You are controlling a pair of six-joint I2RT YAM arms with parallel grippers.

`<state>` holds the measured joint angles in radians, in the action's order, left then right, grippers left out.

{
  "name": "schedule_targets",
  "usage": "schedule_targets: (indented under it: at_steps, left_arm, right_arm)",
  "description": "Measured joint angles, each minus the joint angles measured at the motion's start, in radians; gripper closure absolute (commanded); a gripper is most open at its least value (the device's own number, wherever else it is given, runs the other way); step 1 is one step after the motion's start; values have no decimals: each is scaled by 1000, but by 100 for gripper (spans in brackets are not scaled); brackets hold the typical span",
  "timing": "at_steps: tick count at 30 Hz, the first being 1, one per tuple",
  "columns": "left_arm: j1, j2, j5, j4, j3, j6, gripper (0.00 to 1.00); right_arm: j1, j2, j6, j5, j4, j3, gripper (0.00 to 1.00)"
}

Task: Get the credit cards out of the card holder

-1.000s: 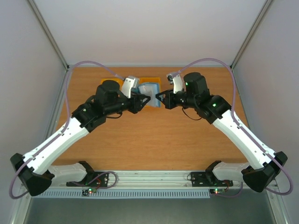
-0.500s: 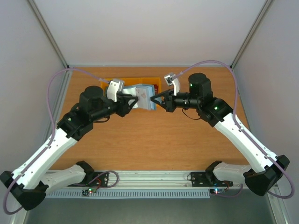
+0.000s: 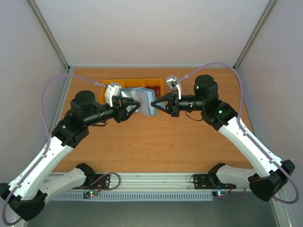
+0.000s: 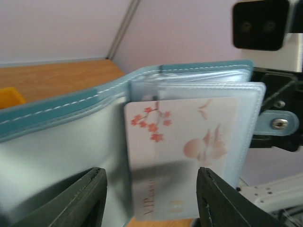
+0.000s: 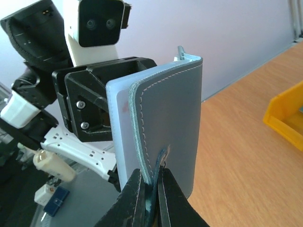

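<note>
Showing the pliable teal-blue folding card holder (image 5: 175, 127) clamped by the right gripper (image 5: 151, 189); the presumably stiff, slick blossom-printed card (image 4: 184, 142) is best pinched at its exposed edge by the parted left gripper (image 4: 149, 198).

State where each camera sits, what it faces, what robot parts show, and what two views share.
Top external: above and behind the robot, looking down at the table; left arm and right arm show.
Left wrist: on the left arm, facing the open card holder and a credit card; left gripper shows open.
Right wrist: on the right arm, facing the holder's cover; right gripper pinches it.
Both wrist views share the card holder.
</note>
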<state>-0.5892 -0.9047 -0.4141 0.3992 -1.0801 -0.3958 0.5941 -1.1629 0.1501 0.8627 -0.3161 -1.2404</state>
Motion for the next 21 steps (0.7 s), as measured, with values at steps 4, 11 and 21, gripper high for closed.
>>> schedule_targets:
  at_steps: [4,11,21]
  left_arm:
    - [2,0,-101,-76,11,-33,36]
    - [7,-31,-220,-179,12,-89,49]
    - [5,8,-223,-78,-24,108,33]
  right_arm:
    - [0,1,0,35,21,0,99]
    - [-1,20,2,57,31,0,99]
    - [0,30,64,-19,-68,-34,99]
